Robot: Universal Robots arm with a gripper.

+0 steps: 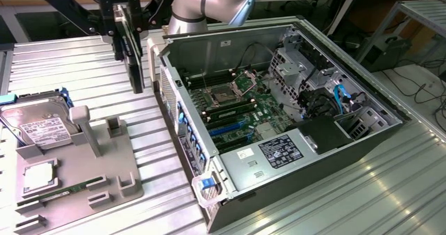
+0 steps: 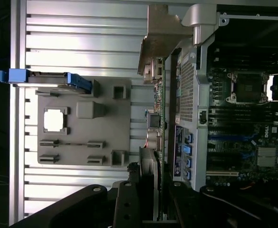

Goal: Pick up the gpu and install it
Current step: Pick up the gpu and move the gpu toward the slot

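Graphics card (image 1: pixel 132 68) hangs on edge, clamped between the black fingers (image 1: pixel 148 15) of the end effector (image 1: pixel 129 34), which is closed on the card's upper part. The card's long side points down toward the ribbed metal counter (image 1: pixel 390 193). It sits outside the computer case (image 1: pixel 327 188), just beside the case's rear wall, at the exterior view's left of it.

In the wrist view the graphics card (image 2: pixel 159 123) is seen edge-on as a thin strip. Its pale metal bracket (image 2: pixel 165 33) is at the far end, and the end effector (image 2: pixel 151 204) grips the near end. Only a narrow gap lies between the card and the rear panel (image 2: pixel 189 90), with its perforated grille and blue ports. I cannot tell whether the bracket touches the case's corner.

The case lies on its side with the open face up, showing the motherboard (image 1: pixel 237 115) inside its raised rim. On the card's other side a strip of bare counter separates it from the grey tray (image 1: pixel 104 172). The tray carries a hard drive (image 1: pixel 42 125) standing at its far edge, a processor chip (image 1: pixel 38 175) in a square pocket, and a memory stick (image 1: pixel 70 188) lying in a slot. The tray is well apart from the case, with clear counter slats between them.
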